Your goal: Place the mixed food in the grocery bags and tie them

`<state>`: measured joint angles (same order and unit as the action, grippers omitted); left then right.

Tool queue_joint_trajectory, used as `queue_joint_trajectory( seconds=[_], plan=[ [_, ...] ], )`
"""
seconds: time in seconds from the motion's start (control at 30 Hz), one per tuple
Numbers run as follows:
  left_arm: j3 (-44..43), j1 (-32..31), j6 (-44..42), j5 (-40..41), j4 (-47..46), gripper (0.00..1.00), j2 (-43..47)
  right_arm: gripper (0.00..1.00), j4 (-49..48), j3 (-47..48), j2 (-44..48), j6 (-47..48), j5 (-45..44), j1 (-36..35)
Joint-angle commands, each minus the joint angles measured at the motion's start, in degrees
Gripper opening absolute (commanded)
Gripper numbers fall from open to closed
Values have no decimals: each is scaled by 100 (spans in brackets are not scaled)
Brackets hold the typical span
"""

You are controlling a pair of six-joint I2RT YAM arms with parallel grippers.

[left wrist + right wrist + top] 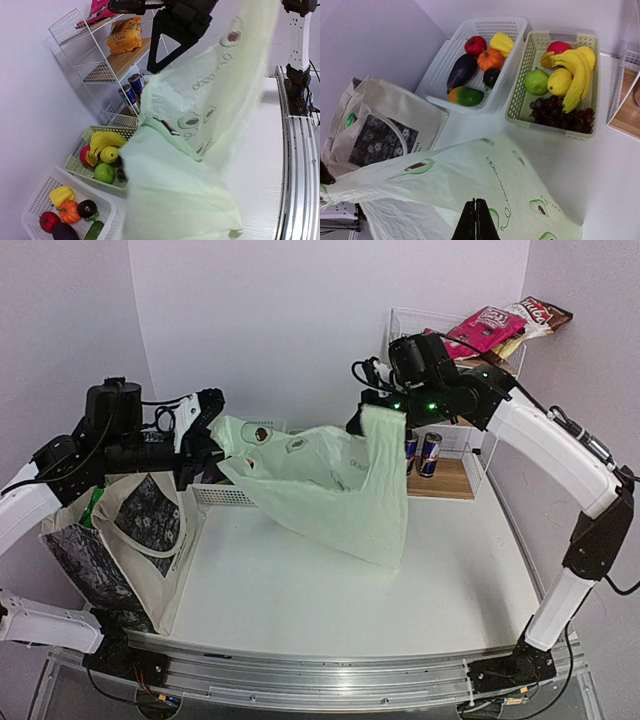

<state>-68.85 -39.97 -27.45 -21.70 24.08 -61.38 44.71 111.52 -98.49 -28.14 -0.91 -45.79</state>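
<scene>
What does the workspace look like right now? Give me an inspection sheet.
Surface: white table, no spills seen.
Job's things: bag held in the air by the left gripper; tote standing at the left; bananas and grapes in the beige basket; cans and orange packet on the shelf.
Clutter: white basket of vegetables; pink packets on top of the shelf.
Grippers: left gripper shut on the bag; right gripper shut on nothing.
Cables: black cables along both arms, none on the table.
Surroundings: plain walls, nothing else seen.
</scene>
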Motion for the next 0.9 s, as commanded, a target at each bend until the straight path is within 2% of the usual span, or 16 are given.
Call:
queue_joint_trajectory(
  seconds=[0.0, 0.13, 0.17, 0.33, 0.4, 0.43, 0.53, 0.7, 0.87],
  plan=[
    [-173, 6, 527, 451, 594, 0, 279, 0, 20, 769, -617, 421, -447, 57],
    [-897, 6, 1577, 796, 1090, 0, -161, 0, 39, 1495, -1177, 808, 724, -163],
    [-1026, 6, 1785, 903, 1219, 0, -249, 4, 39, 1566, -1199, 881, 855, -217],
    [-1512, -2, 2759, 1158, 1690, 0, -560, 48, 48, 1369, -896, 860, 1262, -413],
    [-1677, -16, 3006, 1199, 1700, 0, -581, 75, 99, 1154, -694, 860, 1373, -629],
    [-1758, -33, 3083, 1222, 1698, 0, -593, 84, 159, 1079, -613, 884, 1333, -746],
    [-1980, -152, 3202, 1296, 1758, 0, -680, 87, 544, 1248, -512, 1081, 639, -1151],
    [-2047, -344, 3248, 1227, 1823, 0, -715, 90, 1780, 1919, -853, 1048, -906, -1566],
    [-1968, -354, 3246, 1202, 1798, 0, -648, 91, 2349, 1731, -1007, 795, -1692, -1615]
  ],
)
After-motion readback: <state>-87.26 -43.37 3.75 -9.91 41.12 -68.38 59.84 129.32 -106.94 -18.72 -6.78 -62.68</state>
